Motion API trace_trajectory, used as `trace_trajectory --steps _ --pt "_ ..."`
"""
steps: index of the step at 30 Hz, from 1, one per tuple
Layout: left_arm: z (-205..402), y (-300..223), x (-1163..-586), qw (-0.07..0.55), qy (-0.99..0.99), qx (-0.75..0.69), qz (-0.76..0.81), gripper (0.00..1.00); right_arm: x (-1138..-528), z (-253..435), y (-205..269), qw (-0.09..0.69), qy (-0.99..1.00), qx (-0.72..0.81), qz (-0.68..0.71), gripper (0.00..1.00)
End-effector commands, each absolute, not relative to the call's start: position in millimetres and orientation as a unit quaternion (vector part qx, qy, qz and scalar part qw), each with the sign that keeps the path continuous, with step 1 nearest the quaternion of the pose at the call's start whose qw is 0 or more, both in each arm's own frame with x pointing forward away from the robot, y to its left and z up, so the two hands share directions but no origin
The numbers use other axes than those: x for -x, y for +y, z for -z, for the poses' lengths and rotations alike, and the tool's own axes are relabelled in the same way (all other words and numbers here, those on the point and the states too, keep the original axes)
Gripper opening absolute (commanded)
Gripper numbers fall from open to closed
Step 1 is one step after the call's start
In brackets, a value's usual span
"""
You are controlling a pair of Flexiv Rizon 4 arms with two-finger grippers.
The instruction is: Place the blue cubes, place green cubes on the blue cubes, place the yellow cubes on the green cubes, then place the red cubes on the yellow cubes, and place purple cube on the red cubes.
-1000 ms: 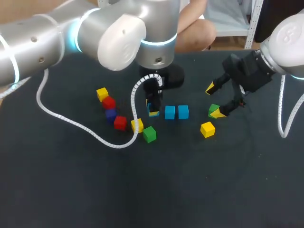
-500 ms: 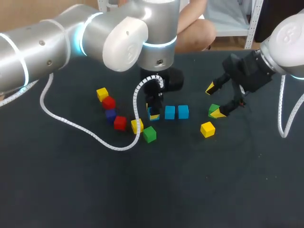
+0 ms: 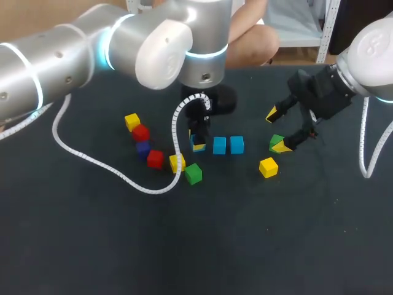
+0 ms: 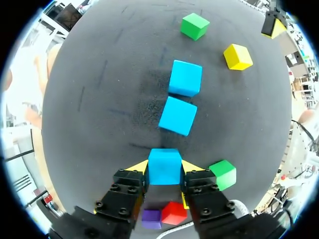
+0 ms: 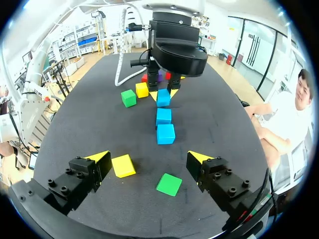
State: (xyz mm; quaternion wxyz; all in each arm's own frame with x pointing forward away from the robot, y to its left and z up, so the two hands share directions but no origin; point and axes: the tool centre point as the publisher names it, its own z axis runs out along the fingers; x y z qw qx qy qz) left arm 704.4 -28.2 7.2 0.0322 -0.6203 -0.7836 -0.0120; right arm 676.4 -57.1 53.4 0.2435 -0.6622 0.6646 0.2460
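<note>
The table (image 3: pixel 184 246) looks like matt dark felt, the blue cubes (image 3: pixel 219 145) smooth plastic.

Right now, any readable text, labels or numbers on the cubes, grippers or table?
None readable in any view.
The blue cube gripped by the left gripper, the yellow cube and the green cube have plain faces.
The right gripper and the table show no print.

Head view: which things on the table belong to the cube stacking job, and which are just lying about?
Job: three blue cubes, one held in the left pincer; two green cubes; three yellow cubes; two red cubes; purple cube.
Lying about: the left arm's white coiled cable.
</note>
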Motion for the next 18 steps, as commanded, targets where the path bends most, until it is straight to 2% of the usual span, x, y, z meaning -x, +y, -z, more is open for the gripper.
trace_trajectory --steps 1,18 --pt "-5 -33 -706 0.037 -0.783 0.621 0.008 0.00 -676 -53 -57 0.244 0.664 0.662 -0.246 1.00" --pt "-4 -30 -695 0.042 -0.790 0.612 0.007 0.00 -676 -53 -57 0.244 0.664 0.662 -0.246 1.00"
